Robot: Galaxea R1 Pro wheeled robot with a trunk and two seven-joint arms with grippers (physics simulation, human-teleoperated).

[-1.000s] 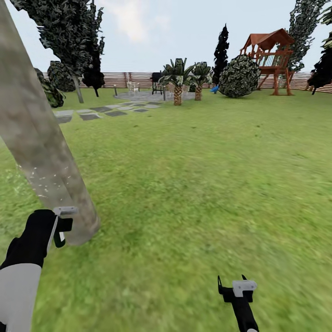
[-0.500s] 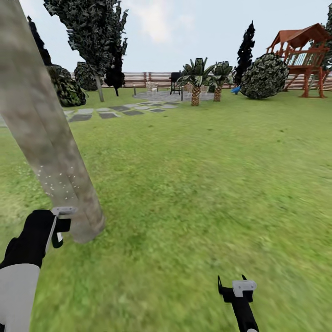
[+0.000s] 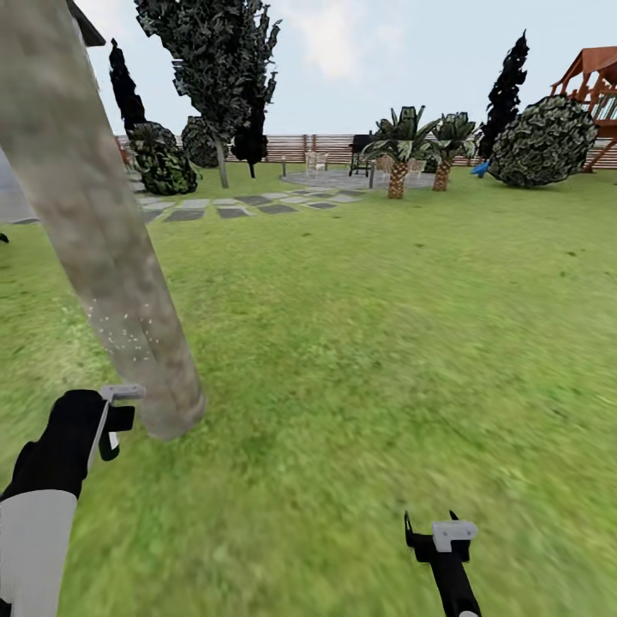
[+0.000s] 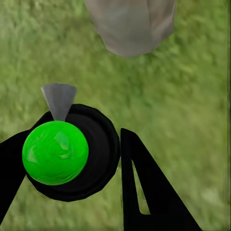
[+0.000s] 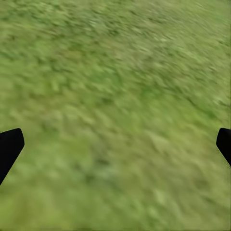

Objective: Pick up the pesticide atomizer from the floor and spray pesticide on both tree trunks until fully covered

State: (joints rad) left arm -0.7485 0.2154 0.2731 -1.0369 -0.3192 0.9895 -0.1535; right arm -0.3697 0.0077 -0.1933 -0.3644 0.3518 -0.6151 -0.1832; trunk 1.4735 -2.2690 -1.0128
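The left claw (image 4: 96, 187) is closed around the pesticide atomizer (image 4: 67, 151), seen in the left wrist view as a black round body with a bright green cap and a grey nozzle (image 4: 58, 98) aimed at the foot of the tree trunk (image 4: 131, 24). In the head view the left claw (image 3: 110, 420) shows only as a black wrist with a pale bracket, and the atomizer itself is hidden there. The trunk (image 3: 103, 248) stands just ahead of that claw, leaning, with whitish specks of pesticide (image 3: 124, 330) dotting the bark just above the claw. The right claw (image 3: 433, 531) hangs low over the grass (image 3: 386, 343), well to the right of the left claw; in the right wrist view its black fingertips (image 5: 9, 147) sit wide apart with nothing but lawn between them. Farther off lie grey paving stones (image 3: 231, 207), two short palms (image 3: 398, 150), a round bush (image 3: 542, 141), the slatted fence (image 3: 317, 146) and a red playhouse (image 3: 598, 77).
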